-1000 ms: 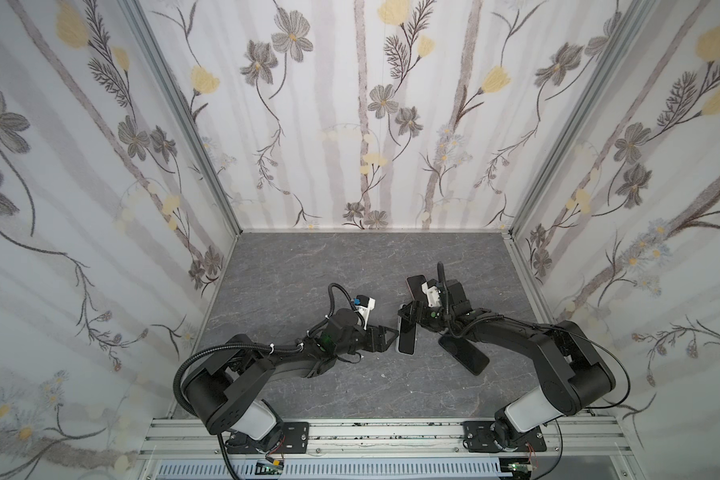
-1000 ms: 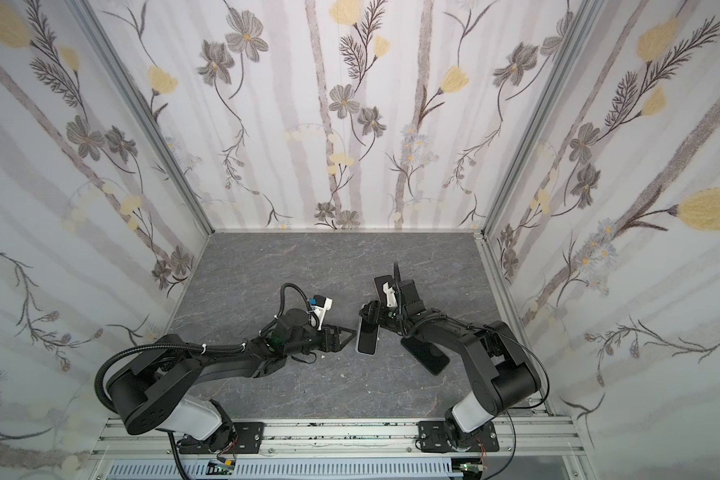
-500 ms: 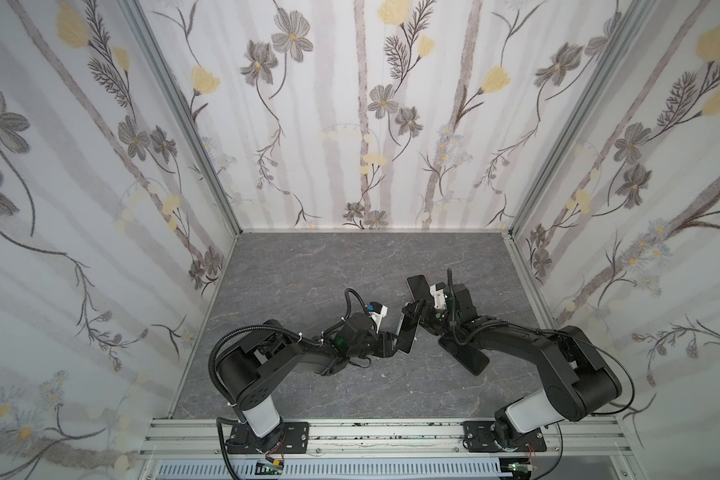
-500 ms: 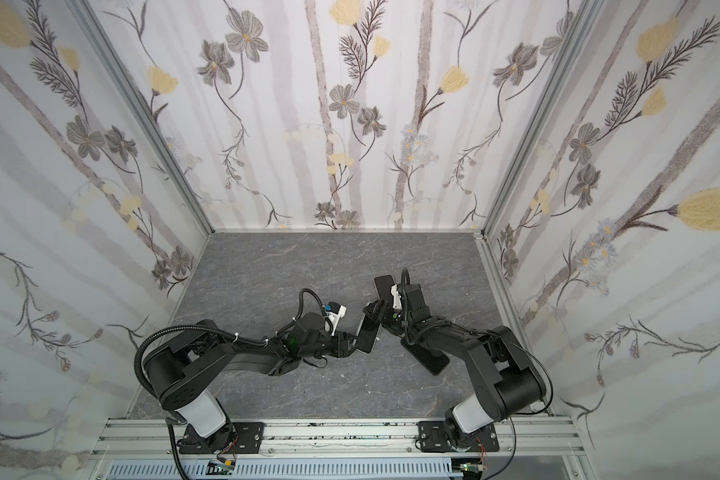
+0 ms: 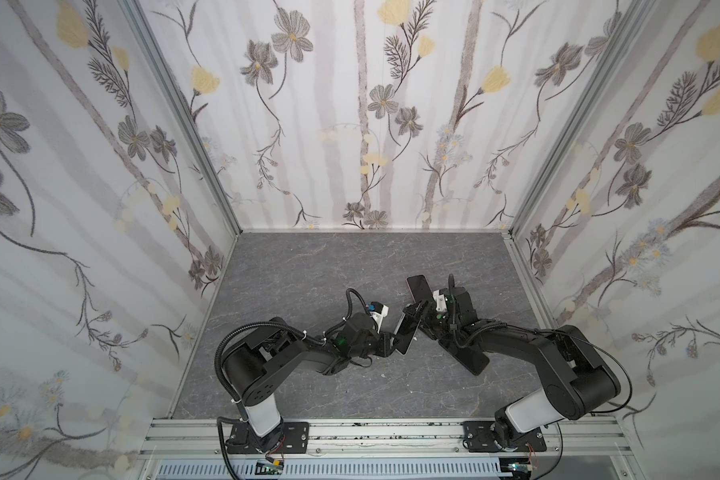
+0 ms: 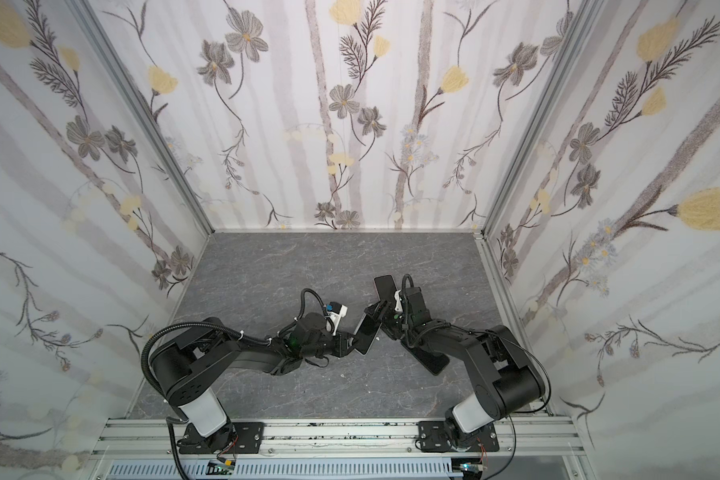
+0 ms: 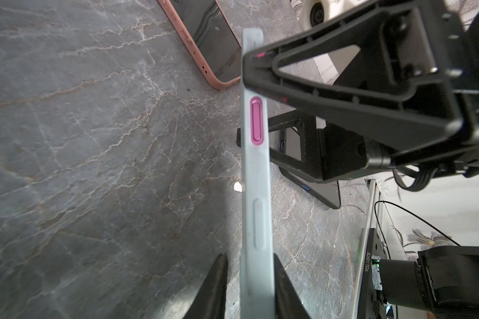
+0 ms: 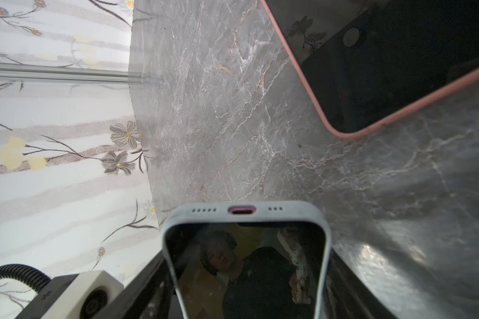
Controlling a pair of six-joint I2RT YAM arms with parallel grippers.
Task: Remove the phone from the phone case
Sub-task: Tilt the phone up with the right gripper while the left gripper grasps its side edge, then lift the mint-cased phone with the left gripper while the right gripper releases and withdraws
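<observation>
Now the phone [image 8: 246, 256], inside its pale grey phone case [image 7: 256, 193], sits between both grippers over the table [image 7: 94, 138]; the right gripper [image 8: 246, 287] clamps the case across its width, the left gripper [image 7: 248, 265] straddles the other end, one finger touching, a slit beside the other. Nearby printed digits [image 7: 368, 262] are unreadable.

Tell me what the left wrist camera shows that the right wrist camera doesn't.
Only the left wrist view: the side edge of the grey-cased phone with its magenta button, and a black phone lying flat on the table. Only the right wrist view: the grey-cased phone's dark screen and magenta charging port. Both: that phone, the pink-cased phone and the marble table.
</observation>
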